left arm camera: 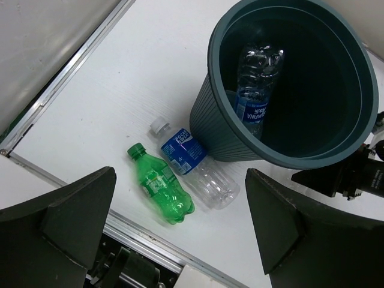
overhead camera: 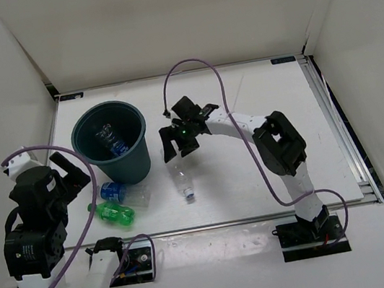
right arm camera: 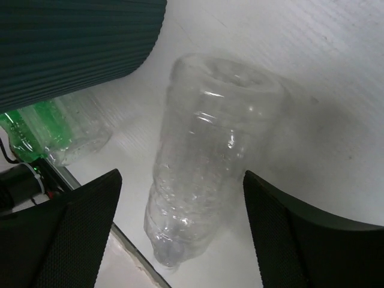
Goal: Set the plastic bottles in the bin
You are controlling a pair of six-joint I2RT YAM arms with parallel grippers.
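The bin (overhead camera: 135, 169) stands at the left of the table, with one clear blue-labelled bottle (overhead camera: 109, 139) inside it, seen also in the left wrist view as the bottle (left arm camera: 255, 84) inside the bin (left arm camera: 219, 129). A clear bottle (overhead camera: 184, 182) lies right of the bin. My right gripper (overhead camera: 180, 149) hovers over its base, open. In the right wrist view the bottle (right arm camera: 204, 162) lies between the fingers of that gripper (right arm camera: 180, 198), with a gap on each side. A green bottle (left arm camera: 161, 192) and a clear blue-labelled bottle (left arm camera: 193, 163) lie beside the bin, below my open, empty left gripper (left arm camera: 180, 210).
White walls enclose the table on the left, back and right. A metal rail (left arm camera: 138, 237) runs along the near edge, just in front of the green bottle (overhead camera: 115, 213). Purple cables (overhead camera: 198, 66) loop off both arms.
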